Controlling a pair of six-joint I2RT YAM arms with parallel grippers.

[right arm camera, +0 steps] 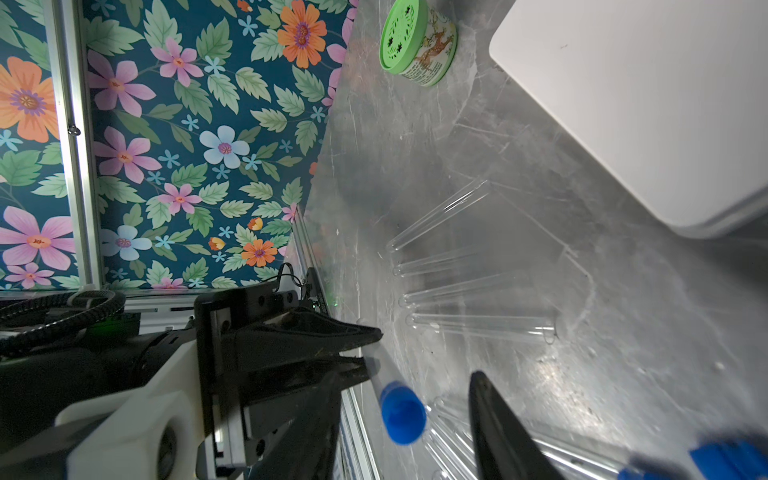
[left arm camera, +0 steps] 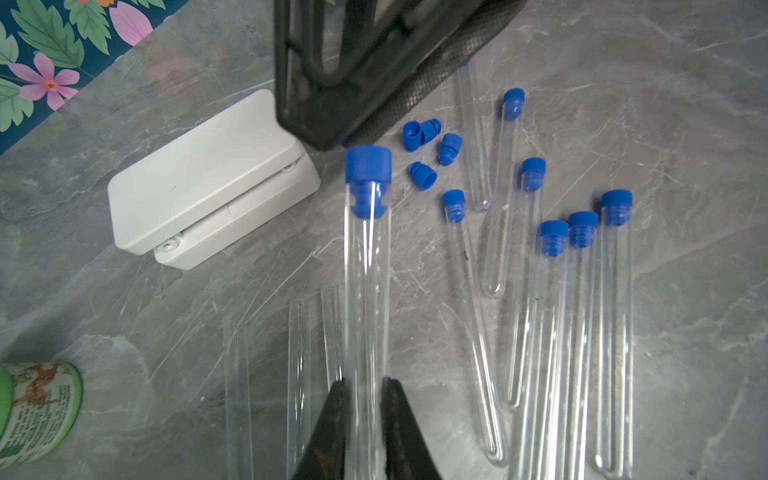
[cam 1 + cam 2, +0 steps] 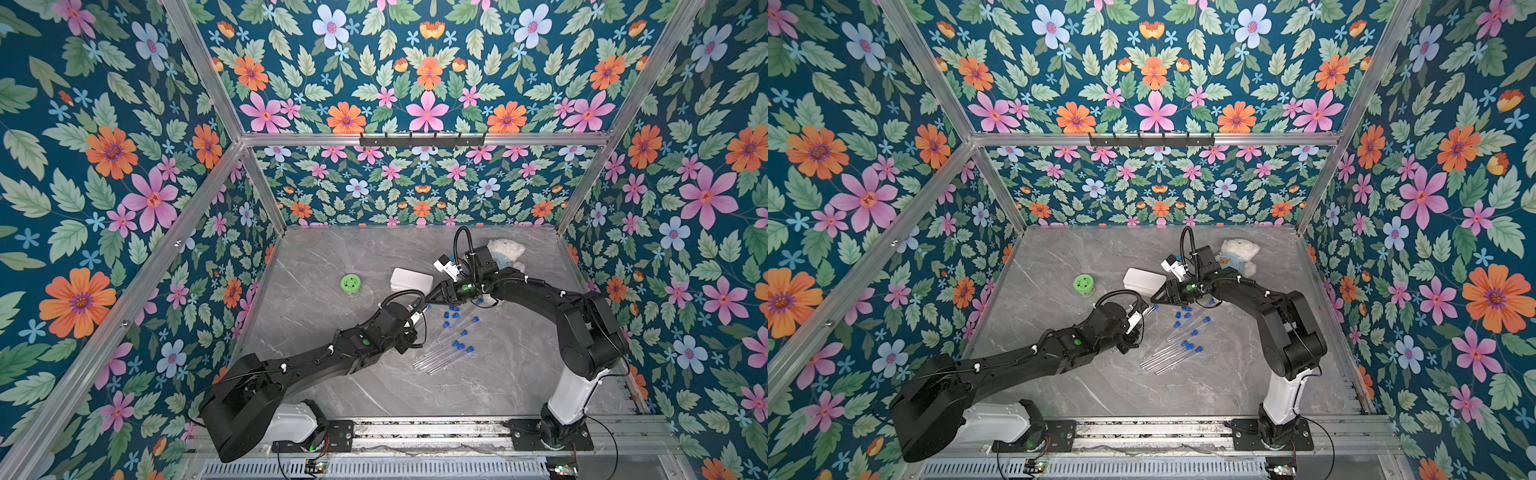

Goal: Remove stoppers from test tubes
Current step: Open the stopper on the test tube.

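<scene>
My left gripper is shut on a clear test tube and holds it above the table; a blue stopper is plugged in its far end. In the right wrist view my right gripper stands open, its fingers either side of that stopper with gaps showing. In both top views the two grippers meet beside the white box, left gripper, right gripper. Several stoppered tubes and loose stoppers lie on the table. Empty tubes lie apart.
A shut white box lies just behind the grippers. A green-lidded jar stands to its left and a white plush toy sits at the back right. Tubes and stoppers are scattered between the arms.
</scene>
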